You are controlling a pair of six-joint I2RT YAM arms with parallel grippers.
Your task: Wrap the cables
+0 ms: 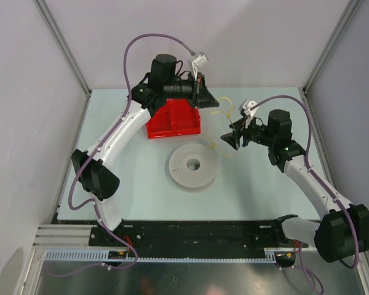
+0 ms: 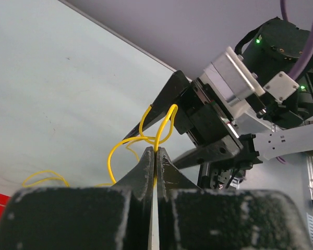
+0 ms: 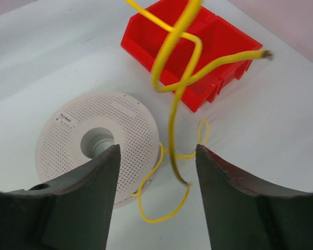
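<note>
Left tool (image 2: 155, 152) aloft, tight on cables (image 2: 158, 136)

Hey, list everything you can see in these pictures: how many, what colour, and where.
cable: strand count unclear, yellow, tangled, hanging between the two grippers and trailing onto the table
spool: one, white, middle of the table
bin: one, red, behind the spool
table: one, pale, under everything
cords: two, purple, looping along the arms
left gripper: one, black, shut on the cable, by the bin's far corner
right gripper: one, black, open, right of the spool
</note>
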